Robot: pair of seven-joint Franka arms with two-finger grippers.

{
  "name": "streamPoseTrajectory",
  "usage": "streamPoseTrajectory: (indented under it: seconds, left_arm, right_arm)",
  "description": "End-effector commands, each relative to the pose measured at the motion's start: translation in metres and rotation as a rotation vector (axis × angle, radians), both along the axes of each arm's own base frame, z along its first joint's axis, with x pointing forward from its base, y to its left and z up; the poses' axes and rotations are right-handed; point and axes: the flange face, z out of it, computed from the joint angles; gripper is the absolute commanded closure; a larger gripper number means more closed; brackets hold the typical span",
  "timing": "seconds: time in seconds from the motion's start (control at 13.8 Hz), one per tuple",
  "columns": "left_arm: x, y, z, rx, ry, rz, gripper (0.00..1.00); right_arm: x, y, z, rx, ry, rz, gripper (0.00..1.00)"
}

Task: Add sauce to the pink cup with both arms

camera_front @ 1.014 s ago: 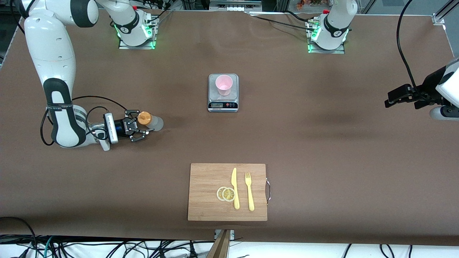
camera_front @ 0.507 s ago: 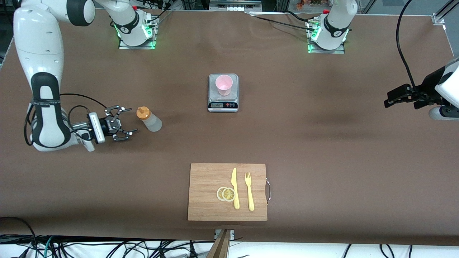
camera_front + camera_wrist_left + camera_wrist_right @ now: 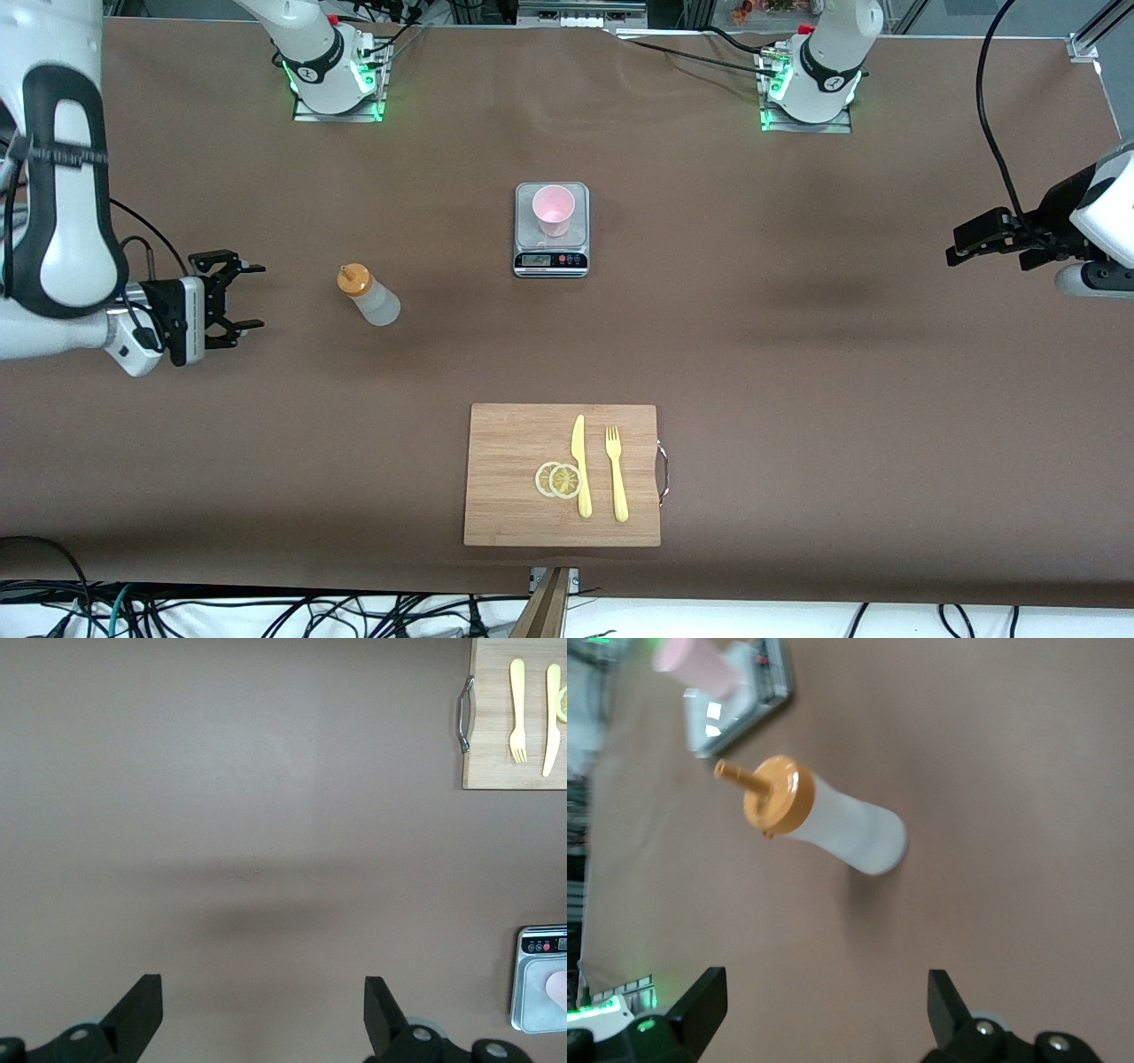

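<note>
sauce [image 3: 368, 296] stands free on the bench toward the right arm's end, pink cup [image 3: 553, 209] on the scale [image 3: 551, 229]. my right gripper [image 3: 232, 297] fingers open, well apart; left gripper [image 3: 974, 241] waits, fingers spread. risk: a clumsy re-approach could topple the bottle.

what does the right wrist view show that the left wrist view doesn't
Only the right wrist view shows the sauce bottle, standing free on the table with its orange nozzle cap, apart from the open right gripper. Only the left wrist view shows the cutting board with the fork and knife on it, and the open left gripper over bare tabletop. Both show the pink cup on the scale, and the brown table.
</note>
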Motion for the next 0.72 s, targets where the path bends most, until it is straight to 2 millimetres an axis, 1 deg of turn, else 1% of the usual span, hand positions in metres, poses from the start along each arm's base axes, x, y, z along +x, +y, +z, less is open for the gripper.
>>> streamPoseTrajectory:
  seconds: [0.0,0.07,0.22,0.36,0.51,0.58,0.65]
  left_arm:
    - [0.003,0.0,0.005,0.026,-0.003,-0.028,0.0]
    - [0.003,0.0,0.005,0.027,-0.003,-0.028,0.0]
    - [0.003,-0.001,0.005,0.027,-0.003,-0.03,0.0]
    - [0.003,-0.001,0.005,0.027,-0.003,-0.03,0.0]
    - [0.004,-0.001,0.004,0.025,-0.001,-0.03,0.0]
    - [0.004,-0.001,0.004,0.025,-0.001,-0.03,0.0]
    - [0.005,-0.001,0.003,0.025,0.0,-0.03,0.0]
  right_arm:
    - [-0.005,0.037,0.054,-0.245,-0.035,-0.169,0.0]
    - [-0.006,0.045,0.072,-0.337,-0.052,-0.256,0.0]
    - [-0.01,0.06,0.1,-0.487,-0.058,-0.473,0.0]
    - [-0.021,0.071,0.134,-0.55,-0.038,-0.746,0.0]
    - [-0.035,0.071,0.165,-0.6,-0.007,-0.971,0.0]
    - [-0.043,0.068,0.176,-0.665,0.0,-1.042,0.0]
    - [-0.054,0.065,0.19,-0.699,0.019,-1.069,0.0]
